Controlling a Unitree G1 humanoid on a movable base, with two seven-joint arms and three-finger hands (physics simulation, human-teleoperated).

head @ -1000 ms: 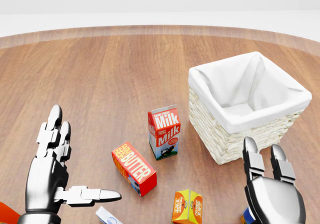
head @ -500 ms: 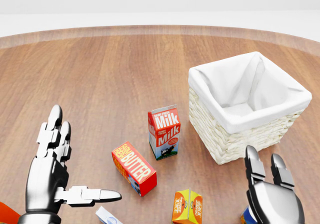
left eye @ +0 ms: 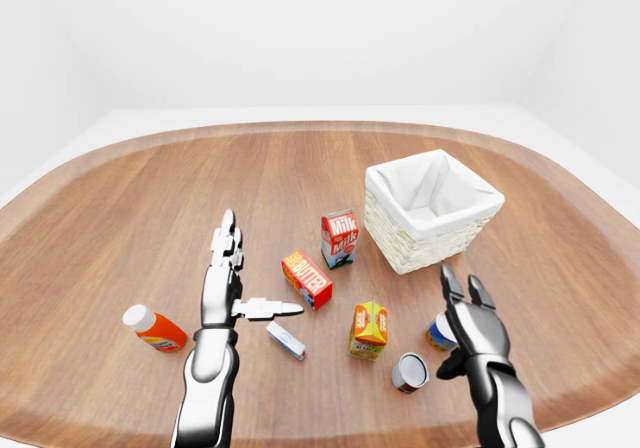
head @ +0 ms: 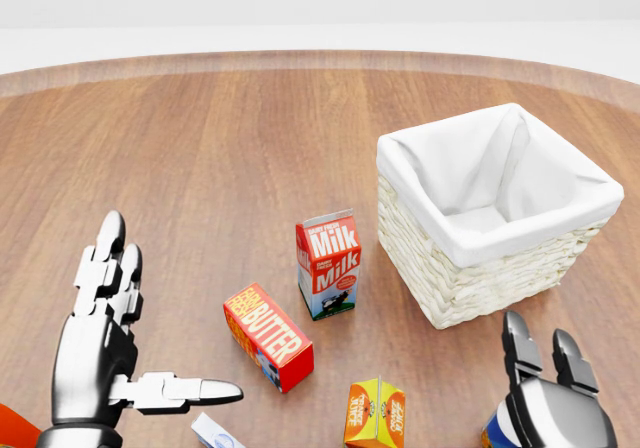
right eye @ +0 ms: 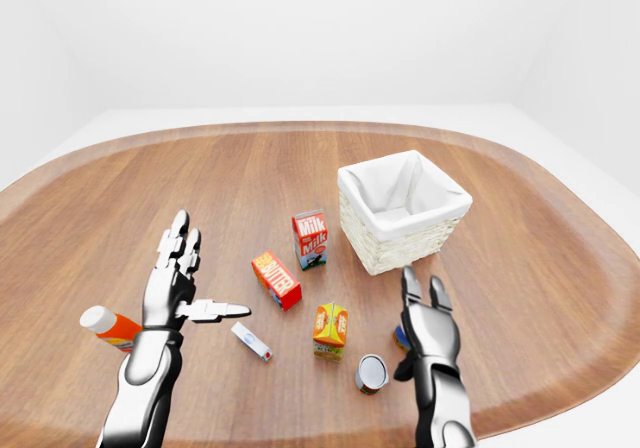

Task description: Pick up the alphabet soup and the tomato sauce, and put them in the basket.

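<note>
A can with a blue and orange label, probably the alphabet soup, stands at the lower right and is partly hidden behind my right hand. That hand is open, its fingers upright just beside the can and not closed round it. A second can, probably the tomato sauce, stands upright with its grey end showing, to the left of that hand. The white-lined wicker basket stands above them at the right. My left hand is open and empty at the left, thumb pointing right.
On the wooden table are a milk carton, a butter box, an orange juice carton, a small white box and a ketchup bottle lying at the far left.
My right hand has dropped lower in the head view, towards the blue and orange can. The left hand and the objects have not moved.
</note>
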